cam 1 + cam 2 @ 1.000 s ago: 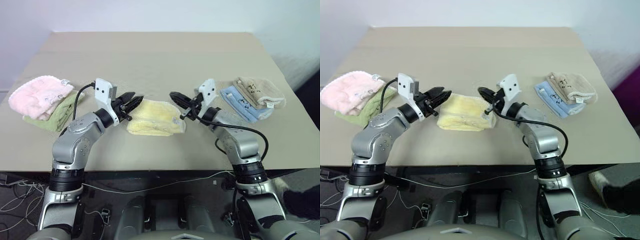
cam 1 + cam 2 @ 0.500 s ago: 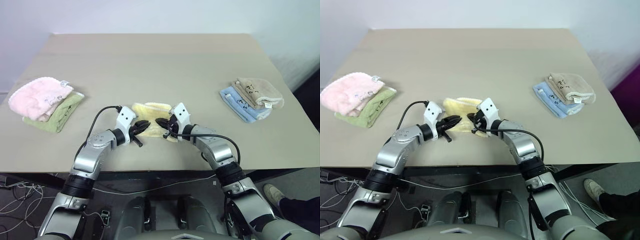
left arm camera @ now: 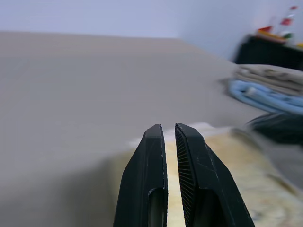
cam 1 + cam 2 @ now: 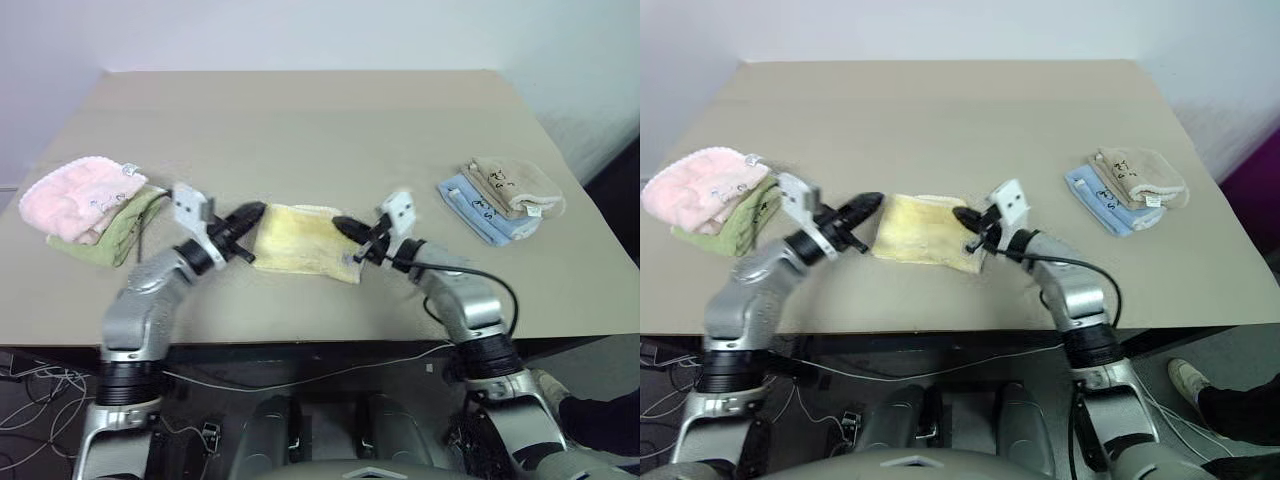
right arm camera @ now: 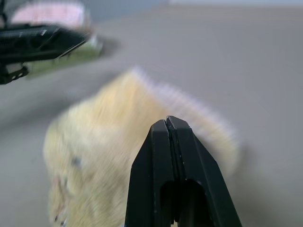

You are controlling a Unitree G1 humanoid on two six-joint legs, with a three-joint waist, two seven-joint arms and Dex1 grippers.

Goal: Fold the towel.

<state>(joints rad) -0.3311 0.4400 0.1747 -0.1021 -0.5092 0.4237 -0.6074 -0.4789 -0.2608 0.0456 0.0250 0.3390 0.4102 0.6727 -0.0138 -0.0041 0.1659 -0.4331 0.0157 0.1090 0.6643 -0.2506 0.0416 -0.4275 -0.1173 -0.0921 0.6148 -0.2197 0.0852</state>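
Beige table point(image 4: 320, 120) carries the folded yellow towel point(image 4: 300, 238) near its front edge, between the two claws. Left claw point(image 4: 248, 214), fingers nearly together, grips nothing at the towel's left edge; right claw point(image 4: 348, 228), fully closed and empty, hovers over its right end.

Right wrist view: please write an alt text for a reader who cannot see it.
The right pincer, shut, points at the folded pale yellow towel lying on the beige table. Across the towel, the left pincer reaches in, with pink and green cloths behind it.
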